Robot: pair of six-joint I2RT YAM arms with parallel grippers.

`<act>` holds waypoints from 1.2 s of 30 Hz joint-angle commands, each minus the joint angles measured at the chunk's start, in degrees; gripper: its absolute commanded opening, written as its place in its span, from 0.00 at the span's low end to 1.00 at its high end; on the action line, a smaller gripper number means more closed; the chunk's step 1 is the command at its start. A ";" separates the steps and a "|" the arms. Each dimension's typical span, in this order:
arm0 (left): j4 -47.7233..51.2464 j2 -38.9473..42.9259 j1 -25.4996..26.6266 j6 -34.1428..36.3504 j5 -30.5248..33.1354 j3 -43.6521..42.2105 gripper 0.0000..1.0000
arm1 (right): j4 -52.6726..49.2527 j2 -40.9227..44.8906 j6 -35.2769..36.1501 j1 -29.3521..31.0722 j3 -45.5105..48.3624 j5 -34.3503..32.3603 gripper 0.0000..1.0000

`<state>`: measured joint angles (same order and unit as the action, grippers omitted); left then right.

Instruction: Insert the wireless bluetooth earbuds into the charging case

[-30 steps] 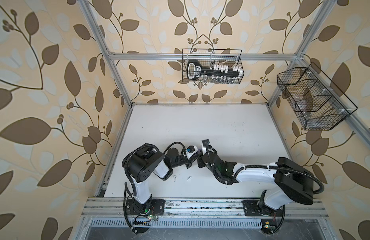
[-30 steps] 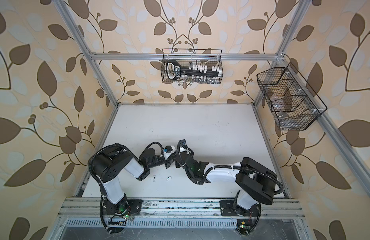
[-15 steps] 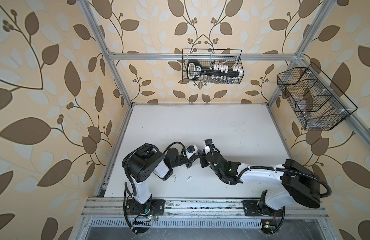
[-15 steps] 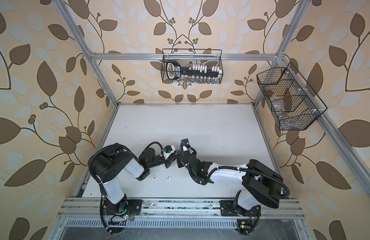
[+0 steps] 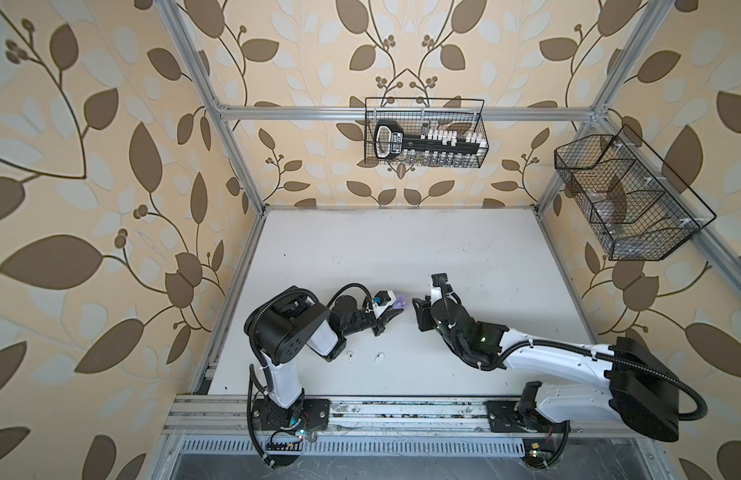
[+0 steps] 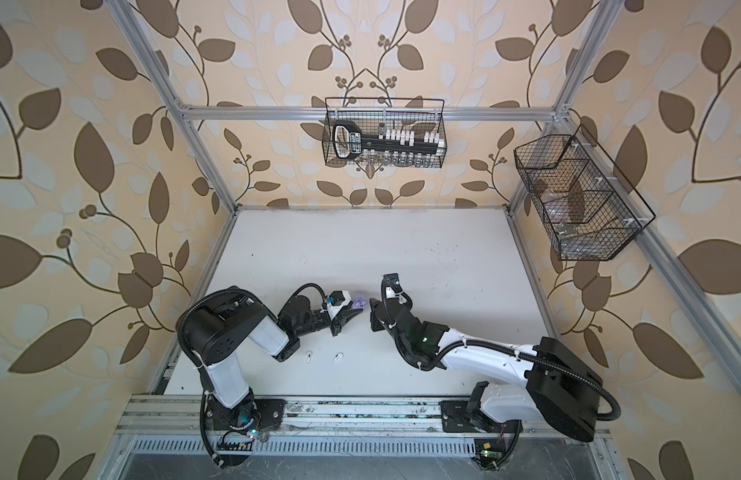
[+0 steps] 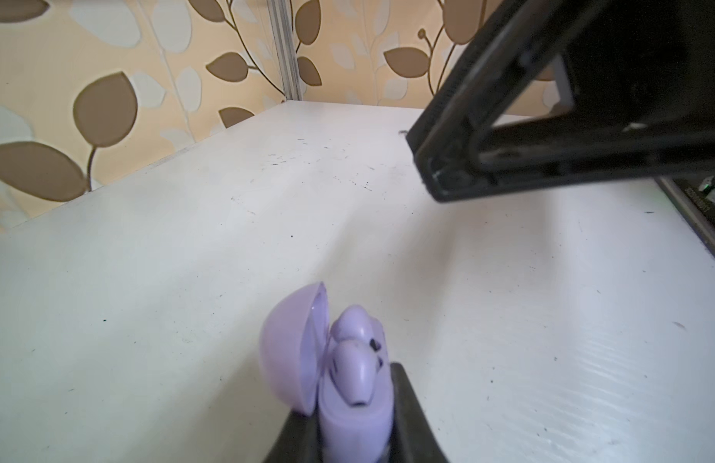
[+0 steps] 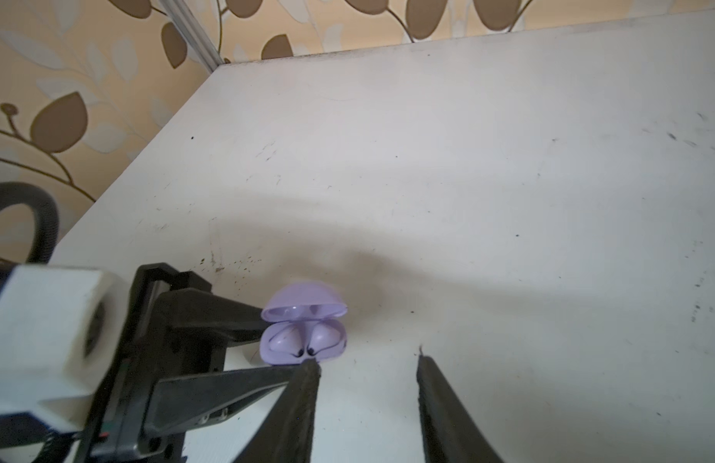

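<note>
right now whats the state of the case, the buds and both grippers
left gripper: shut on lavender case
right gripper: open, empty
lavender case: lid open
lavender earbuds: both seated in the case
white earbuds: two, loose on the table

case (image 7: 347,425) base cut off, white earbuds (image 5: 379,356) tiny

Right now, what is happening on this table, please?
The left gripper holds an open lavender charging case with two lavender earbuds seated inside. The right gripper is open and empty, just beside the case, not touching it. Two white earbuds lie loose on the table near the left arm.
</note>
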<state>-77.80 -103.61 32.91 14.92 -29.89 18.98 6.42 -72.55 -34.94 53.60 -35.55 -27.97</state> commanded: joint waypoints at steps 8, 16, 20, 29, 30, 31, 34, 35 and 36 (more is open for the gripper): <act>-3.63 0.08 -0.39 1.15 -2.25 0.50 0.08 | -16.05 0.29 -7.10 -4.79 -8.40 9.88 0.43; -3.29 0.11 0.87 3.47 -4.44 -0.30 0.08 | -21.54 -4.20 -8.91 -8.06 -15.31 18.23 0.46; -1.51 0.52 2.21 5.75 -5.56 -0.71 0.09 | -23.20 -8.46 -8.28 -8.34 -18.67 20.89 0.47; 1.20 0.86 4.96 11.46 -6.50 -1.75 0.09 | -20.93 -14.26 -9.25 -7.97 -20.86 24.57 0.47; 1.38 0.81 5.22 11.97 -6.56 -1.88 0.09 | -20.91 -14.81 -9.34 -7.91 -21.03 24.91 0.46; 1.49 0.84 5.40 12.34 -6.42 -1.86 0.09 | -20.92 -15.34 -9.34 -7.86 -21.21 25.15 0.46; 1.86 0.86 6.02 13.44 -6.25 -2.11 0.09 | -20.66 -16.71 -9.44 -7.30 -21.40 25.63 0.46; 2.03 0.84 6.20 13.87 -6.23 -2.11 0.09 | -20.52 -17.05 -9.48 -7.12 -21.33 25.68 0.46; 2.12 0.77 6.38 14.09 -6.15 -2.26 0.09 | -20.19 -17.48 -9.64 -6.87 -21.31 25.93 0.46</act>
<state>-74.30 -103.61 38.63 26.30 -34.54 17.37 -13.93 -88.82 -43.72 46.02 -55.18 -3.38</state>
